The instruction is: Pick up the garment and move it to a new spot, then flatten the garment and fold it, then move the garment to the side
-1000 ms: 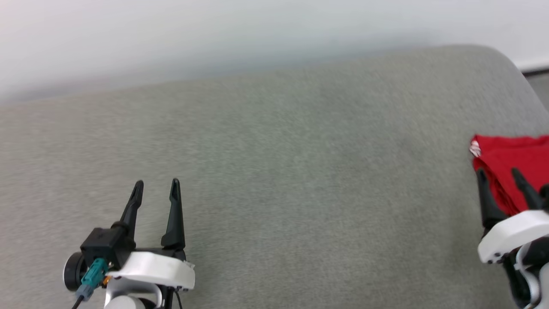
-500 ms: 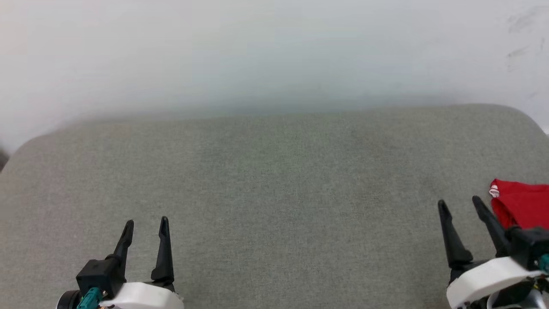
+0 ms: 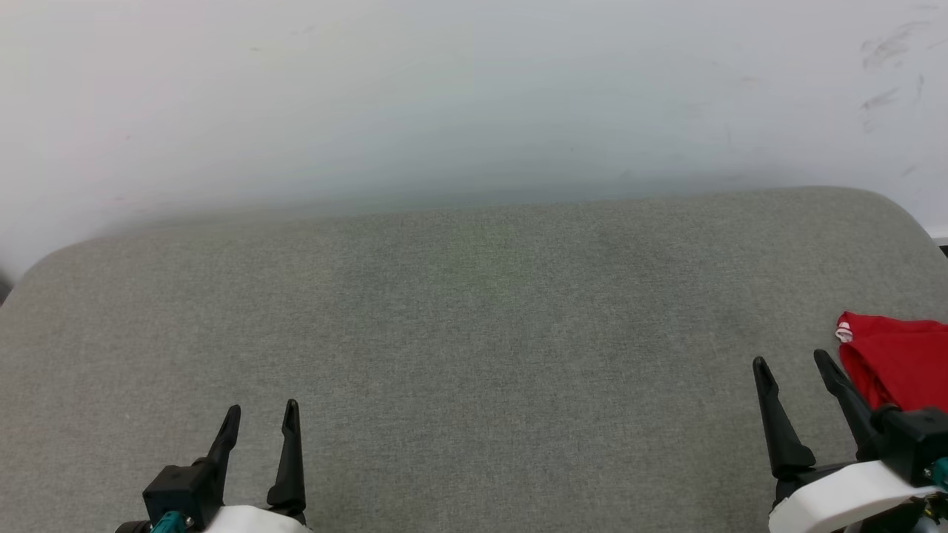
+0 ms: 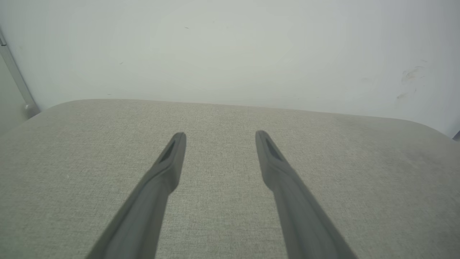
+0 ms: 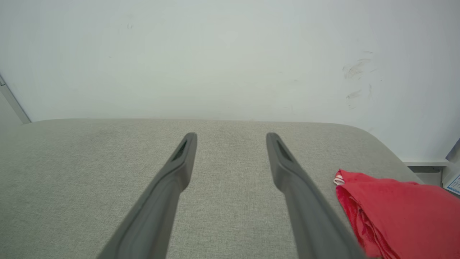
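Note:
The red garment [image 3: 900, 359] lies folded at the right edge of the grey cushion [image 3: 474, 333], with a bit of white trim at its far left corner. In the right wrist view the garment [image 5: 399, 212] sits just right of my right finger, apart from it. My right gripper [image 3: 792, 363] is open, hovering left of the garment with nothing between its fingers; the right wrist view has the right gripper [image 5: 231, 136] over bare cushion. At the lower left my left gripper [image 3: 261, 413] is open and empty, and so is the left gripper [image 4: 220, 135] in its wrist view.
A pale wall [image 3: 444, 96] rises directly behind the cushion, with scuff marks at its upper right. The cushion's rounded corners fall away at far left and far right. A strip of floor and skirting [image 5: 427, 164] is past the right corner.
The head camera swung and tilted, bringing more of the wall into view. Both grippers now sit lower in the picture. The right gripper has shifted left, off the garment; the garment lies still.

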Motion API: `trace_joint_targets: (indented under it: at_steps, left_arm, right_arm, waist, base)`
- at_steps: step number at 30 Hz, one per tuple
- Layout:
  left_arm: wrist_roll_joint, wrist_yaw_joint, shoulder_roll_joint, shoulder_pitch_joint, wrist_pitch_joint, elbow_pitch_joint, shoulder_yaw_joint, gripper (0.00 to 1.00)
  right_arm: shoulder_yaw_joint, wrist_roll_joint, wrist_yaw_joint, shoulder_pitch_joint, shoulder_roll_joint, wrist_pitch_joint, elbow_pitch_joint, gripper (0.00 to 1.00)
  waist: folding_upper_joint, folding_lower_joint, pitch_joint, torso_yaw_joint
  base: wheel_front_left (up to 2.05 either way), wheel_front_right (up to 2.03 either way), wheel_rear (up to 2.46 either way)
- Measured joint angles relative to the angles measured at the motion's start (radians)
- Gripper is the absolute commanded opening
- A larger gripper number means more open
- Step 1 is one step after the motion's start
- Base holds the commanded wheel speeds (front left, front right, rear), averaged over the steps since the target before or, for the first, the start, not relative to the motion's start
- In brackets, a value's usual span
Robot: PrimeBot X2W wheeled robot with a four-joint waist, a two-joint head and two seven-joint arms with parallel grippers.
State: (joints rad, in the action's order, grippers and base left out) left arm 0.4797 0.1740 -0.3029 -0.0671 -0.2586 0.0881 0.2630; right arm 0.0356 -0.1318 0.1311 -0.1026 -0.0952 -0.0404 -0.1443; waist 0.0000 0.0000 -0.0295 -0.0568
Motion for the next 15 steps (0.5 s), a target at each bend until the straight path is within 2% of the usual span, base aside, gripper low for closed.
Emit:
trace_joint_targets:
  at_steps: [13,14,15]
  left_arm:
    - [-0.009,-0.016,0.007,0.008,-0.002,0.005,-0.038,1.0]
    - [-0.01,-0.016,0.008,0.007,-0.001,0.007,-0.04,0.0]
    - [-0.009,-0.016,0.011,0.004,0.0,0.015,-0.039,0.0]
  right_arm:
    - [-0.012,-0.007,0.0,0.006,-0.01,0.006,0.011,1.0]
    - [-0.012,-0.008,0.0,0.005,-0.01,0.005,0.016,0.0]
    - [-0.013,-0.008,0.0,0.0,-0.008,0.004,0.024,0.0]
  waist:
    - [0.0,0.0,0.008,0.0]
    - [0.0,0.0,0.008,0.0]
    - [0.0,0.0001,0.008,0.0]
  base:
    - [0.0,0.0,0.0]
    - [0.0,0.0,0.0]
    - [0.0,0.0,0.0]
